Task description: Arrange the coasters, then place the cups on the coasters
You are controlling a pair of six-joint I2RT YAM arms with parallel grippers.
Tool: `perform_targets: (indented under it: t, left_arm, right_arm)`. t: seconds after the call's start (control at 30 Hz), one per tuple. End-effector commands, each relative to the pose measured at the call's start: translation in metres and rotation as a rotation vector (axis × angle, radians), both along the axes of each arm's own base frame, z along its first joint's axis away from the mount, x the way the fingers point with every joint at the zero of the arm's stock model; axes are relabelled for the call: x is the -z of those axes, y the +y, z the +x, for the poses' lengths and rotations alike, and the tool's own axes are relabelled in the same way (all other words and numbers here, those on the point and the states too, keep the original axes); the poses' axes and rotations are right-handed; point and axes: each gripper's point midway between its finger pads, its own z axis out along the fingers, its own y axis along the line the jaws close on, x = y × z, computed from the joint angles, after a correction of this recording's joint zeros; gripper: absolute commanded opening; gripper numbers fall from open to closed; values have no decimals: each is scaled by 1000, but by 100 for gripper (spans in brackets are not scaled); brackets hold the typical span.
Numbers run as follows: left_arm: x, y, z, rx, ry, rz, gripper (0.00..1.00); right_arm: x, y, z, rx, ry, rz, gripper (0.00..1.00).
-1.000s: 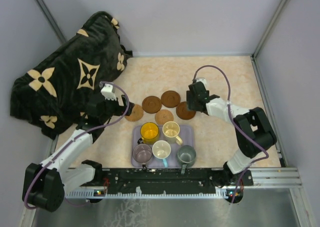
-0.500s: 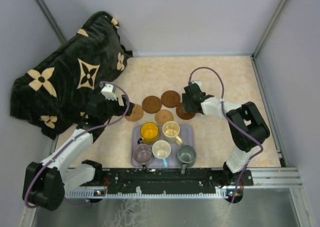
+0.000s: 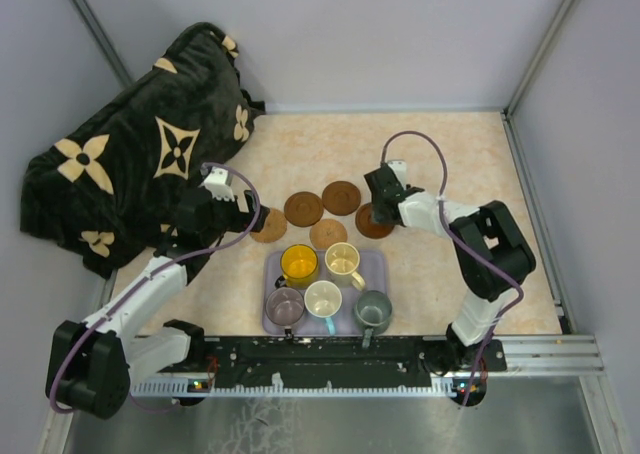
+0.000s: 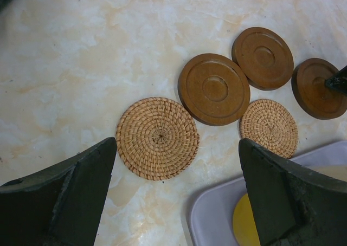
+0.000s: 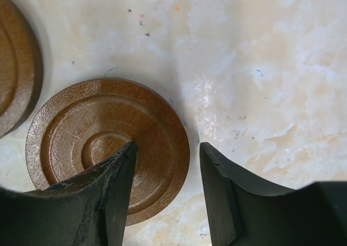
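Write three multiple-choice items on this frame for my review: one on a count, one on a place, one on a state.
1. How many of the five coasters are woven? A one; B two; C four.
2. Where do the cups stand? A on the coasters; B stacked together; C on the lavender tray.
3. The left gripper is: A open, fingers wide apart; B shut on a cup; C shut on a coaster.

Key:
1 B, two show basket weave and three are smooth dark wood.
2 C, all five sit inside its rim.
3 A, its fingers stand far apart and grip nothing.
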Motion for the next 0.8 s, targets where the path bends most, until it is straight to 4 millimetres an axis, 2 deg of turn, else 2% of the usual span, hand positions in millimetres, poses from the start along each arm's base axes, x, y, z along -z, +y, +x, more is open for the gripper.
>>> perform_targets:
  t: [0.0, 0.13, 0.37, 0.77]
  left_arm:
    - [-9, -2, 4, 5, -28, -7, 99]
    - [-8, -1, 3, 2, -26, -4, 99]
    - [-7, 0, 3, -5, -26, -1, 99]
    - [-5, 1, 4, -7, -21, 7, 99]
  right_arm:
    - [2, -33, -3, 115, 19, -114, 50]
    - [2, -56, -1, 204, 24, -87, 46]
    - [-4, -91, 16, 270, -1, -64, 43]
    - [-3, -118, 37, 321, -5, -65, 43]
